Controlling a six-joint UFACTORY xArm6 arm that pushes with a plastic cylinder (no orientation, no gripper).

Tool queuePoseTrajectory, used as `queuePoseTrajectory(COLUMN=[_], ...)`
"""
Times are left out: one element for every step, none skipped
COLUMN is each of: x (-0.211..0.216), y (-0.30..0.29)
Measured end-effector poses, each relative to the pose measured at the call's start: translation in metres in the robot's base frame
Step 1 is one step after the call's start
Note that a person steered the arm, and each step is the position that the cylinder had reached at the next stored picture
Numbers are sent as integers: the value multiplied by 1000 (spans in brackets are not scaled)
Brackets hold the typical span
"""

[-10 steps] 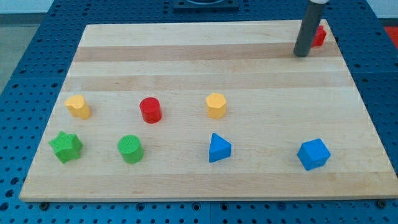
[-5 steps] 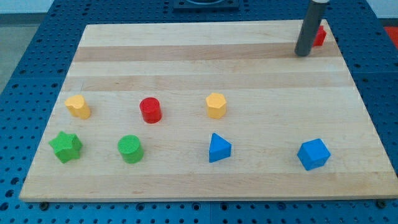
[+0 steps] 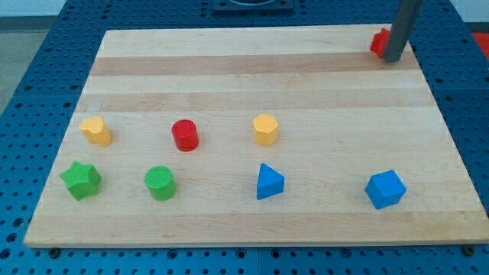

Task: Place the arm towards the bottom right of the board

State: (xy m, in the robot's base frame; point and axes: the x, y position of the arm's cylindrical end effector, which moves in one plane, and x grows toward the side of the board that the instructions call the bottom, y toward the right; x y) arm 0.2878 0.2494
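My tip (image 3: pixel 394 58) sits at the desk's (image 3: pixel 229 76) top-right corner, close to the right edge. No claw on this arm, just a straight dark rod, so no wide/narrow state to tell. Tip is just right of a red block (image 3: pixel 378 42), shape partly hidden behind the rod; can't tell if they touch. The desk's bottom-right area, which the task names, is far from the tip, down the whole right side.

Other blocks, all well apart from the tip:
- blue block (image 3: pixel 385 189), cube-like & tilted, nr the bottom-right corner, closest to the task's target area.
- blue triangular block (image 3: pixel 269 182) nr the bottom edge, abt mid-width.
- yellow block (image 3: pixel 265 129), roughly hexagonal, above the blue triangle, toward the desk's centre.
- red cylinder (image 3: pixel 184 134) left of it, same row.
- yellow block (image 3: pixel 96 131), rounded shape hard to make out, nr the left edge, same row.
- green cylinder (image 3: pixel 160 182) in the bottom row, below the red cylinder.
- green star block (image 3: pixel 81 179) nr the bottom-left corner.

Desk rests on a blue perforated base (image 3: pixel 30 76).
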Motion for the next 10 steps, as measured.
queuePoseTrajectory(x=[-1, -4, -12, -21, -10, 20, 61, 102, 139, 179], y=[0, 0, 0, 0, 5, 14, 20, 21, 21, 21])
